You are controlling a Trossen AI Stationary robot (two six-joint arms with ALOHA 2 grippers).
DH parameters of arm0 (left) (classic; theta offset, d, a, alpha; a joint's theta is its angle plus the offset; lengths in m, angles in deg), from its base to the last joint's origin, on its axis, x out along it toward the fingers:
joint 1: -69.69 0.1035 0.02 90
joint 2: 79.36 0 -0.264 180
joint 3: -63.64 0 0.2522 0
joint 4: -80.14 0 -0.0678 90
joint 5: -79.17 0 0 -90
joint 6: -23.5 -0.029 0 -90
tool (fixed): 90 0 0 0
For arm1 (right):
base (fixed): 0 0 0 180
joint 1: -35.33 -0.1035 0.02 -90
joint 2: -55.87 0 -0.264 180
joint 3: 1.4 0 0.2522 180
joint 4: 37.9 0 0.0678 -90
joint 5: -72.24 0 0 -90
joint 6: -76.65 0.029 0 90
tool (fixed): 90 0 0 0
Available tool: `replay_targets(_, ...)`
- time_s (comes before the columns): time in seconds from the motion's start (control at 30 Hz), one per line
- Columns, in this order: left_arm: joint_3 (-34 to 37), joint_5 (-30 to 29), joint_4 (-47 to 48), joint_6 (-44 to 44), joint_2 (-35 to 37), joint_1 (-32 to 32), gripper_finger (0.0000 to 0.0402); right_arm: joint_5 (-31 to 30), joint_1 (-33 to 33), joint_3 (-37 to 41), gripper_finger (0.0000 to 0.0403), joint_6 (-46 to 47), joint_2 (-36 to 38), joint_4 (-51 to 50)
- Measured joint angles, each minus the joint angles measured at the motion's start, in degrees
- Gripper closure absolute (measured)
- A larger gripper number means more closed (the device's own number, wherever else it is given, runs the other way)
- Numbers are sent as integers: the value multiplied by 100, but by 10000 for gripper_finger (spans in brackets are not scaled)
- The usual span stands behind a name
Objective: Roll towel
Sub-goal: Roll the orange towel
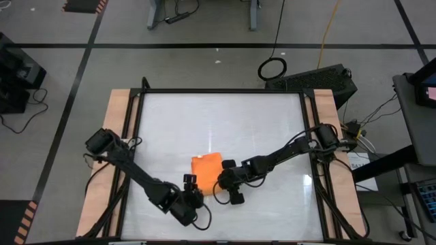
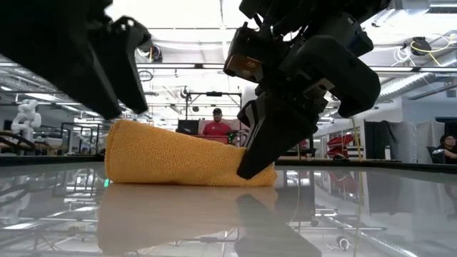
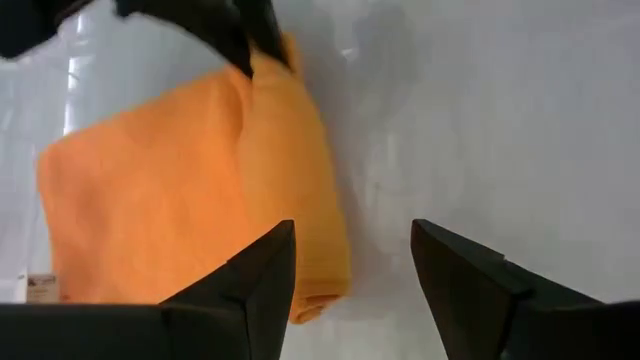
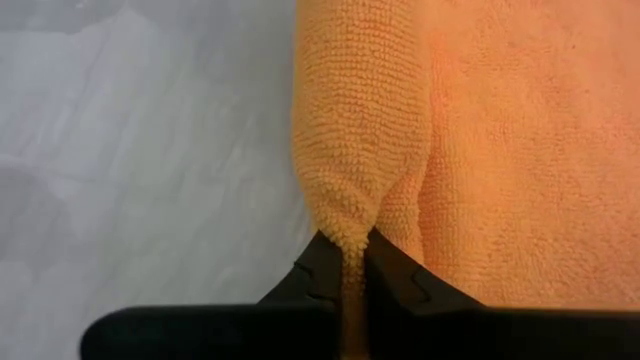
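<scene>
The bright-orange towel (image 1: 206,169) lies folded on the white table, with a thicker rolled-over fold (image 4: 350,130) along one side. My right gripper (image 4: 352,262) is shut on the end of that fold, at the towel's right near corner (image 2: 257,168). My left gripper (image 3: 350,270) is open at the towel's near left side (image 1: 191,182). In the low view it stands above the cloth (image 2: 114,64). One finger is over the towel's edge and the other over bare table. My right gripper pinches the end of the towel's rolled-over fold (image 4: 348,225) between its two fingers, at the cloth's edge. The fingers (image 2: 264,146) slant down from the table's right side and lie along the fold. The pinched bit is bunched up and the rest of the towel lies on the table.
The white table top (image 1: 218,122) has wooden strips along its left and right edges (image 1: 116,136). Free table lies beyond the towel toward the far edge. Both arms crowd the near middle. People and equipment show in the room behind (image 2: 216,125).
</scene>
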Motion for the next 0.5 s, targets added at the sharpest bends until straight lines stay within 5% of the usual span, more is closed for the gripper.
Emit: replay_targets(0.5,798,85,-933,-479,-60,240,197,424,264,4,394,209,-1,39)
